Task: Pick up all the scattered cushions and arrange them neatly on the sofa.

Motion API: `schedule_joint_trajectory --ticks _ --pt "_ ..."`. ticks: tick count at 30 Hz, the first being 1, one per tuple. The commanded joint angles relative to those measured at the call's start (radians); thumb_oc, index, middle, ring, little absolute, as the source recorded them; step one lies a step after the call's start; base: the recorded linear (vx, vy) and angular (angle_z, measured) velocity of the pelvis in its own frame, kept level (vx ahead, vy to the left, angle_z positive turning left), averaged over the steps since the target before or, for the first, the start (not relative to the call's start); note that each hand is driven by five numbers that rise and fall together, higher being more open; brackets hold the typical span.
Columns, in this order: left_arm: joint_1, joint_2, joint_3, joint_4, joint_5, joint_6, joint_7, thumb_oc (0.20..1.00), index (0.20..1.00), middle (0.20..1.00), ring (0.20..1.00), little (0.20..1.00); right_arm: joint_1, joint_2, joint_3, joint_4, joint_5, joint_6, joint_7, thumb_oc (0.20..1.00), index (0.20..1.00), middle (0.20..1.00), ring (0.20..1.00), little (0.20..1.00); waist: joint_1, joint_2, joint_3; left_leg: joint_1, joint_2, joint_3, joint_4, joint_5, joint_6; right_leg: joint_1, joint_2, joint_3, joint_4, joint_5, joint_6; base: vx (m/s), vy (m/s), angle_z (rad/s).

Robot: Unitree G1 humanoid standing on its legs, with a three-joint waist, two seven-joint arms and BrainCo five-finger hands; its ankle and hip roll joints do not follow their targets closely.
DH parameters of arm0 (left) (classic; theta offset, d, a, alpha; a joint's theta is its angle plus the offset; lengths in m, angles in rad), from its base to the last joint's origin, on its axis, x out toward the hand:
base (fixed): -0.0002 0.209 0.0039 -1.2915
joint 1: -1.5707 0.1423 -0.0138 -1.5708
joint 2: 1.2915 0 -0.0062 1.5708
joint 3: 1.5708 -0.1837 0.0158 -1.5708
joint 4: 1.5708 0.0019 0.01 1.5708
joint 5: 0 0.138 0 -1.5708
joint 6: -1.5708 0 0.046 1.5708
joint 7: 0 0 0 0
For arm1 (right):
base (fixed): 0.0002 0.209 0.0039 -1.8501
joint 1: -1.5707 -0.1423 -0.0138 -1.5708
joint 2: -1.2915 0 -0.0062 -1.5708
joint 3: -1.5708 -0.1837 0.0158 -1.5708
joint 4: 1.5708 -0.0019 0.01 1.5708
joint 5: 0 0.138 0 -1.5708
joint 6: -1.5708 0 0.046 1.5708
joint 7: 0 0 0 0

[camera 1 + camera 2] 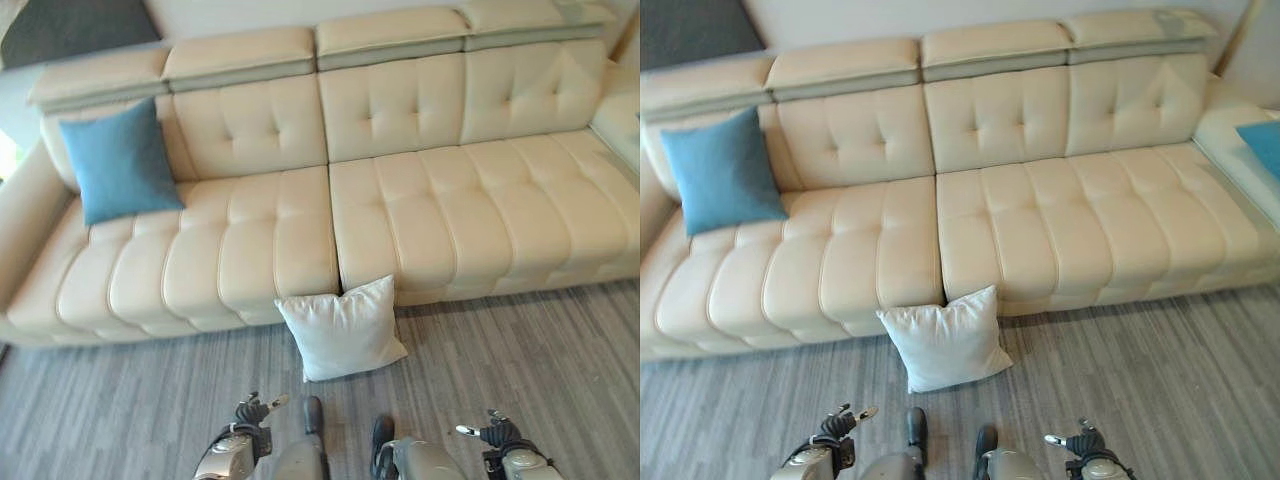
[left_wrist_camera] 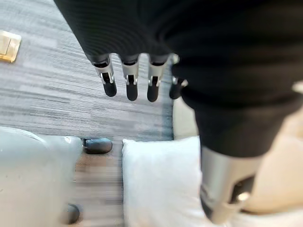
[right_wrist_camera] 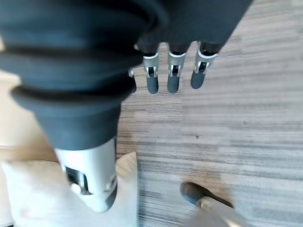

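Cream leather covers the long sofa (image 1: 400,200), which fills the upper part of both eye views. It has puffy, buttoned seats and a row of flat headrests along the top. A blue cushion (image 1: 120,160) sits upright in the upper left of the frame. It leans on the sofa back, near the armrest.

A white cushion (image 1: 342,328) is on the grey striped floor (image 1: 520,350), in the lower middle of the frame. It stands tilted, and its top edge touches the front of the sofa, right below the gap between the two seats.

The right eye view shows something the left eye view does not: a bit of a second blue cushion (image 1: 1262,146) at the right edge, lying on the side part of the sofa.

The left hand (image 1: 255,408) is at the bottom of the frame, left of the middle. The right hand (image 1: 492,430) is at the bottom right. Both hang over the floor and touch nothing.

The left wrist view shows its fingers (image 2: 131,85) straight and a little apart, with nothing in them. It also shows a small yellow plate (image 2: 9,46) set in the floor, which the eye views do not show. The right wrist view shows its fingers (image 3: 173,78) straight and side by side, holding nothing. The white cushion shows past each hand in these close views.
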Motion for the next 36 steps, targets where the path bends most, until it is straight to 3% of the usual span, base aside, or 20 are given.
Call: schedule_joint_trajectory --ticks 1,3,5,6,7,8,11,13,15,16,19,24,25,29,32,33,34,35,36 --pt "-0.009 0.036 0.026 -0.014 0.037 -0.023 -0.005 1.000 1.000 1.000 1.000 1.000 0.000 -0.027 0.016 -0.053 -0.023 -0.014 0.007 1.000 1.000 1.000 1.000 1.000 -0.006 0.000 -0.016 0.043 -0.063 0.024 -0.028 0.057 0.053 0.243 -0.072 0.021 -0.129 -0.029 0.073 0.30 0.274 -0.20" --pt "-0.019 0.052 0.026 0.006 0.053 -0.017 0.000 1.000 1.000 1.000 1.000 1.000 -0.005 -0.004 0.030 -0.054 -0.024 -0.018 0.016 1.000 1.000 1.000 1.000 1.000 -0.003 -0.012 -0.004 0.085 -0.077 0.022 -0.028 0.015 0.092 0.154 -0.106 0.043 0.115 -0.025 0.095 0.23 0.298 -0.08" --pt "-0.030 0.066 0.026 0.007 0.060 -0.015 0.007 1.000 1.000 1.000 1.000 1.000 -0.017 0.005 0.041 -0.067 -0.022 -0.019 0.017 1.000 1.000 1.000 1.000 1.000 -0.007 -0.019 0.031 0.117 -0.091 0.031 -0.028 -0.010 0.120 0.039 -0.134 0.074 0.306 0.065 0.116 0.05 0.209 -0.12" --pt "-0.030 0.066 0.027 0.008 0.060 -0.015 0.007 1.000 1.000 1.000 1.000 1.000 -0.017 0.005 0.040 -0.067 -0.022 -0.019 0.017 1.000 1.000 1.000 1.000 1.000 -0.004 -0.021 0.031 0.116 -0.093 0.034 -0.028 -0.010 0.121 0.035 -0.136 0.078 0.312 0.062 0.117 0.08 0.201 -0.33" --pt "-0.033 0.076 0.022 -0.001 0.068 -0.019 0.010 1.000 1.000 1.000 1.000 1.000 -0.018 0.010 0.047 -0.076 -0.025 -0.019 0.016 1.000 1.000 1.000 1.000 1.000 -0.012 -0.017 0.052 0.135 -0.099 0.033 -0.028 -0.024 0.132 -0.021 -0.144 0.103 0.415 0.099 0.116 0.12 0.171 -0.28" --pt "-0.036 0.076 0.021 -0.005 0.066 -0.019 0.009 1.000 1.000 1.000 1.000 1.000 -0.019 0.013 0.046 -0.074 -0.022 -0.019 0.015 1.000 1.000 1.000 1.000 1.000 -0.010 -0.015 0.056 0.140 -0.097 0.033 -0.028 -0.034 0.133 -0.059 -0.134 0.121 0.427 0.082 0.107 0.17 0.192 -0.11" --pt "-0.041 0.077 0.022 -0.005 0.061 -0.022 0.011 1.000 1.000 1.000 1.000 1.000 -0.024 0.011 0.042 -0.062 -0.016 -0.014 0.009 1.000 1.000 1.000 1.000 1.000 -0.005 -0.004 0.073 0.161 -0.084 0.044 -0.028 -0.046 0.123 -0.098 -0.102 0.097 0.288 0.051 0.094 0.13 0.029 -0.07" --pt "-0.047 0.075 0.020 0.004 0.063 -0.022 0.009 1.000 1.000 1.000 1.000 1.000 -0.032 0.009 0.039 -0.059 -0.011 -0.012 0.004 1.000 1.000 1.000 1.000 1.000 -0.006 -0.003 0.075 0.164 -0.083 0.051 -0.028 -0.052 0.113 -0.095 -0.081 0.094 0.114 0.082 0.106 0.14 -0.060 -0.15" --pt "-0.056 0.075 0.026 0.017 0.075 -0.022 0.003 1.000 1.000 1.000 1.000 1.000 -0.029 0.006 0.024 -0.068 -0.006 -0.014 0.002 1.000 1.000 1.000 1.000 1.000 -0.013 -0.017 0.078 0.184 -0.088 0.062 -0.028 -0.071 0.095 -0.106 -0.056 0.107 -0.168 0.191 0.144 0.27 -0.165 -0.25" --pt "-0.055 0.076 0.028 0.014 0.086 -0.024 0.001 1.000 1.000 1.000 1.000 1.000 -0.025 0.004 0.020 -0.075 -0.008 -0.013 0.001 1.000 1.000 1.000 1.000 1.000 -0.017 -0.020 0.076 0.192 -0.087 0.064 -0.028 -0.078 0.090 -0.109 -0.054 0.104 -0.200 0.202 0.152 0.34 -0.192 -0.07" --pt "-0.050 0.067 0.022 0.007 0.101 -0.030 -0.010 1.000 1.000 1.000 1.000 1.000 -0.012 -0.007 0.016 -0.081 -0.016 -0.016 0.006 1.000 1.000 1.000 1.000 1.000 -0.028 -0.018 0.058 0.221 -0.089 0.048 -0.028 -0.105 0.085 -0.087 -0.055 0.103 -0.200 0.212 0.146 0.28 -0.166 0.16" --pt "-0.039 0.043 0.014 0.001 0.079 -0.029 -0.006 1.000 1.000 1.000 1.000 1.000 -0.009 -0.024 0.014 -0.065 -0.005 -0.026 0.004 1.000 1.000 1.000 1.000 1.000 -0.041 0.013 0.027 0.264 -0.054 0.039 -0.003 -0.116 0.068 -0.049 -0.041 0.084 -0.166 0.172 0.114 0.30 -0.220 0.20" --pt "-0.049 0.034 0.008 -0.003 0.064 -0.031 -0.004 1.000 1.000 1.000 1.000 1.000 -0.013 -0.039 0.016 -0.064 0.012 -0.033 0.002 1.000 1.000 1.000 1.000 1.000 -0.047 0.018 0.038 0.211 -0.035 0.042 0.153 -0.118 0.048 -0.030 -0.041 0.076 -0.136 0.124 0.084 0.25 -0.301 0.22" --pt "-0.073 0.033 -0.008 -0.027 0.043 -0.042 0.001 1.000 1.000 1.000 1.000 1.000 -0.015 -0.063 0.013 -0.070 0.017 -0.032 -0.003 1.000 1.000 1.000 1.000 1.000 -0.037 0.010 0.073 0.093 -0.044 0.003 0.349 -0.069 0.024 0.010 -0.049 0.054 -0.127 0.091 0.047 0.12 -0.197 0.16" --pt "-0.074 0.031 -0.008 -0.033 0.038 -0.040 0.002 1.000 1.000 1.000 1.000 1.000 -0.016 -0.064 0.011 -0.066 0.017 -0.030 -0.006 1.000 1.000 1.000 1.000 1.000 -0.039 0.002 0.066 0.089 -0.032 0.023 0.246 -0.084 0.037 0.032 -0.055 0.046 -0.147 0.081 0.049 0.10 -0.063 0.13" --pt "-0.074 0.030 -0.010 -0.033 0.037 -0.036 0.000 1.000 1.000 1.000 1.000 1.000 -0.016 -0.064 0.009 -0.069 0.017 -0.029 -0.010 1.000 1.000 1.000 1.000 1.000 -0.040 0.001 0.061 0.088 -0.016 0.031 0.161 -0.069 0.039 0.037 -0.058 0.036 -0.152 0.075 0.051 0.11 -0.013 0.36" --pt "-0.074 0.028 -0.019 -0.034 0.044 -0.034 0.005 1.000 1.000 1.000 1.000 1.000 -0.015 -0.067 0.010 -0.087 0.017 -0.028 -0.015 1.000 1.000 1.000 1.000 1.000 -0.041 0.009 0.063 0.066 -0.007 0.002 0.044 0.006 0.032 0.035 -0.051 0.024 -0.149 0.070 0.048 0.14 0.006 0.38" --pt "-0.074 0.028 -0.023 -0.022 0.054 -0.025 0.015 1.000 1.000 1.000 1.000 1.000 -0.011 -0.070 0.006 -0.084 0.016 -0.024 -0.019 1.000 1.000 1.000 1.000 1.000 -0.040 0.010 0.069 0.047 0.001 -0.015 0.016 0.048 0.022 0.040 -0.053 0.016 -0.144 0.063 0.047 0.16 0.047 0.28" --pt "-0.073 0.025 -0.019 -0.019 0.050 -0.026 0.011 1.000 1.000 1.000 1.000 1.000 -0.010 -0.068 0.010 -0.085 0.012 -0.024 -0.014 1.000 1.000 1.000 1.000 1.000 -0.045 0.012 0.062 0.069 0.004 -0.011 0.005 0.026 0.022 0.047 -0.050 0.021 -0.141 0.046 0.045 0.15 0.073 0.27"
